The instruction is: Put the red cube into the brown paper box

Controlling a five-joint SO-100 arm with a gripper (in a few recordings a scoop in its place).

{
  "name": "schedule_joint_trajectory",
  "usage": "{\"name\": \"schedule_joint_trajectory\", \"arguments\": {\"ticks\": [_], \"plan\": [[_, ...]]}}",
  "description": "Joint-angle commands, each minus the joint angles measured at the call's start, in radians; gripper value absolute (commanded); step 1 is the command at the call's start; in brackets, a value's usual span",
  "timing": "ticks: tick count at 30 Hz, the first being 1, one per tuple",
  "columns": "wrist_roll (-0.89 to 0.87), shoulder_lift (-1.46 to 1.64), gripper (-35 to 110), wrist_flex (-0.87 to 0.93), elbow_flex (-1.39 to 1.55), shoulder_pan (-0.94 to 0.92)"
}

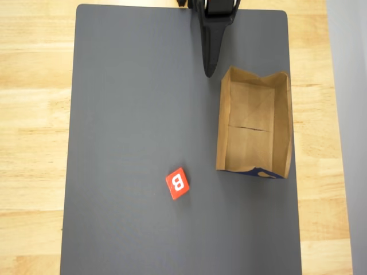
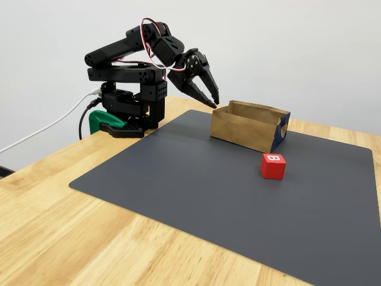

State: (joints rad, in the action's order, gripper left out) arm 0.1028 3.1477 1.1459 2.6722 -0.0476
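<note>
I see the gripper [image 2: 211, 100] raised above the dark grey mat [image 1: 143, 114], just beside the far end of the brown paper box [image 1: 223, 123], its fingers close together and grasping nothing. The red cube [image 1: 177, 183] rests on the mat with its "B" face up, apart from the box, near the blue-printed end.

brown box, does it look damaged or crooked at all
Slightly worn, not crooked. The brown paper box has a crease or slit across its floor and uneven, crumpled walls at its far end. It sits upright on the grey mat, empty, with the red cube lying apart from it.
</note>
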Motion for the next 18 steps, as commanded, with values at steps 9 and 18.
{"name": "schedule_joint_trajectory", "arguments": {"ticks": [9, 18], "plan": [[0.017, -0.005, 0, -0.005, -0.012, -0.012], [0.028, -0.005, 4, -0.005, -0.012, -0.003]]}}
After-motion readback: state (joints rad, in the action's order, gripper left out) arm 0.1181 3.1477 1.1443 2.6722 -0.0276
